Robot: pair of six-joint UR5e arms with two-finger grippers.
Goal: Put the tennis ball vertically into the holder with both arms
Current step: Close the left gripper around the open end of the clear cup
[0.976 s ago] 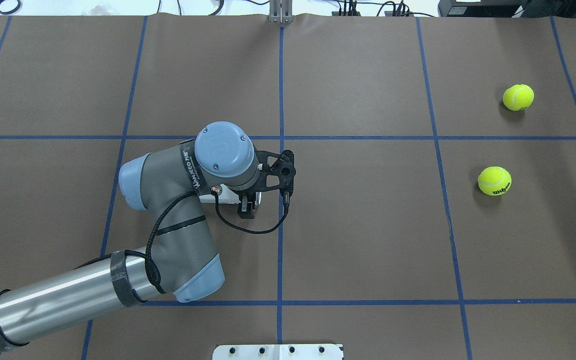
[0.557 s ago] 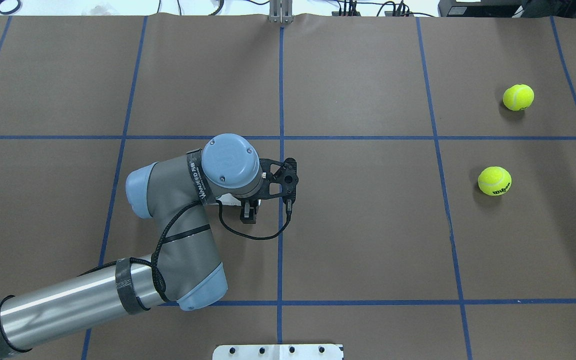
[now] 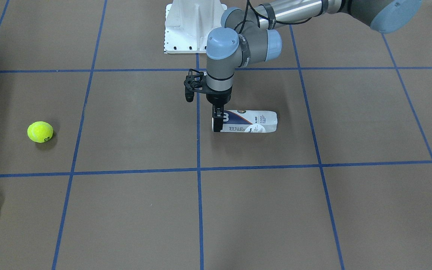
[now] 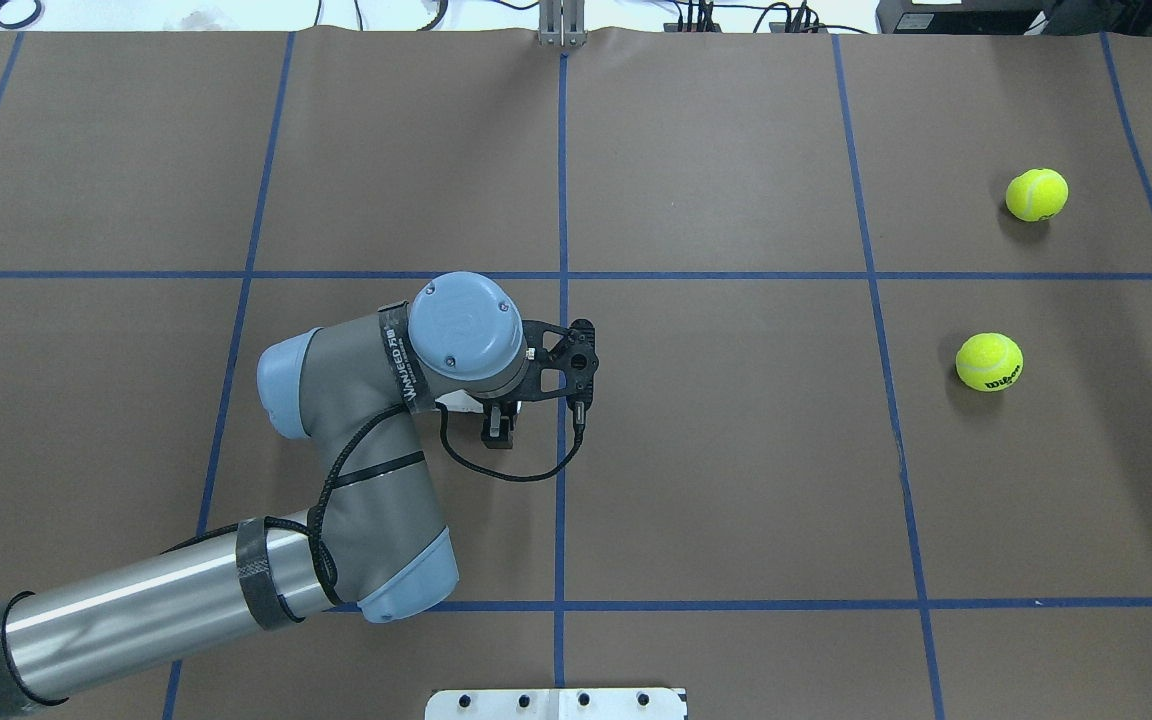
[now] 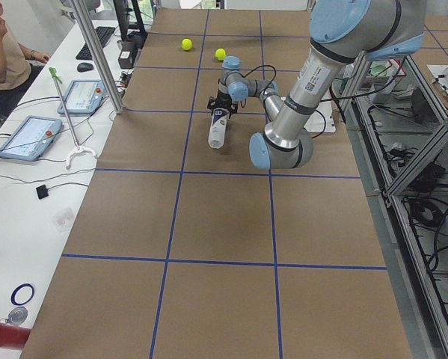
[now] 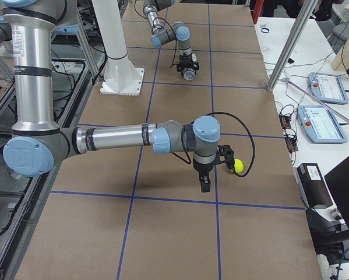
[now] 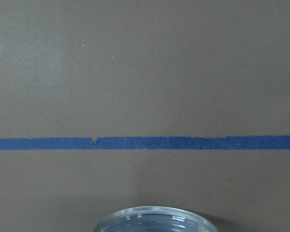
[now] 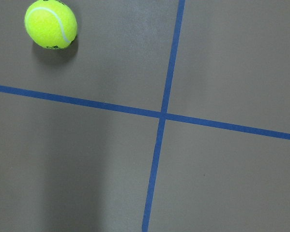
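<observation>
The holder [image 3: 246,122], a clear tube with a navy-and-white Wilson label, lies on its side near the table's middle. My left gripper [image 3: 219,122] points straight down over the tube's mouth end, one finger on each side of the tube, and looks open. The tube's rim [image 7: 152,220] shows at the bottom of the left wrist view. Two tennis balls [image 4: 1036,194] [image 4: 989,362] rest far to the right. My right gripper [image 6: 205,185] hovers beside a tennis ball [image 6: 238,165], and I cannot tell its state. The right wrist view has a ball [image 8: 51,24] at its top left.
The white pedestal base [image 3: 193,26] stands at the robot's edge of the table. Blue tape lines grid the brown mat. A metal post [image 5: 96,52] stands at the far edge beside a desk with tablets, where a person [image 5: 3,52] sits.
My left arm has dropped lower and shifted slightly right, bringing its fingers down around the holder's end. The balls have not moved.
</observation>
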